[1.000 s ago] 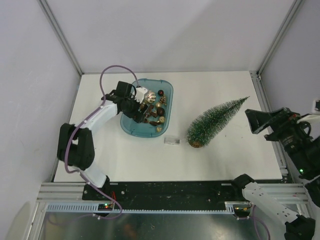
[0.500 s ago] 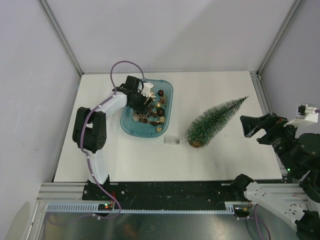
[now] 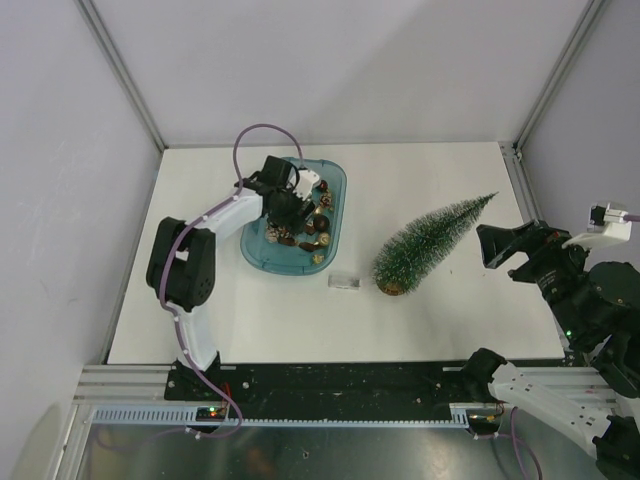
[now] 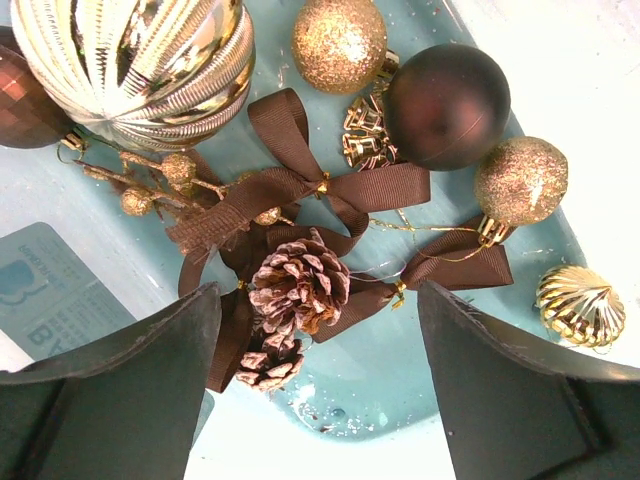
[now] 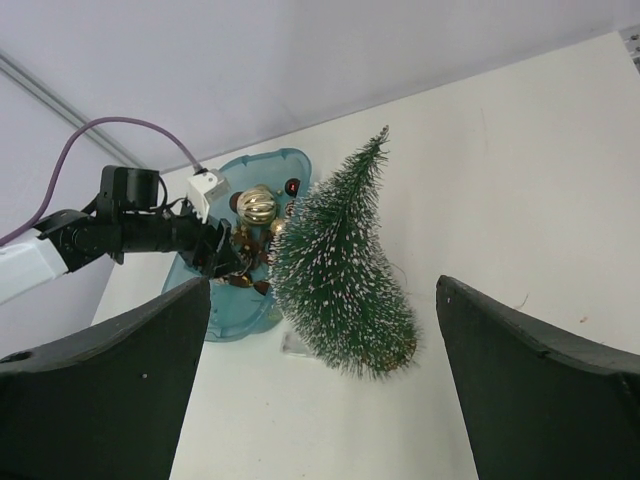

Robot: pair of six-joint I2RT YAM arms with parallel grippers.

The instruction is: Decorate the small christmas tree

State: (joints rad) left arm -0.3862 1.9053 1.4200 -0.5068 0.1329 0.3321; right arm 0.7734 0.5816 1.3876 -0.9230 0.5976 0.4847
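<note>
Nearest us, just in front of the teal tray [image 3: 254, 256], sits a small clear block [image 3: 344, 282]. Right of the tray, the small christmas tree [image 3: 430, 245] stands upright (frosty tips, round base down), tip pointing up. Farther right of the tray, our right gripper [image 3: 497, 245] hangs with fingers wide apart, empty. Over the tray our left gripper [image 4: 320, 290] hovers, jaws apart around nothing, above a pinecone [image 4: 300, 285] among brown bows [image 4: 300, 185]; beyond it lies a ribbed gold ball [image 4: 140, 60]
</note>
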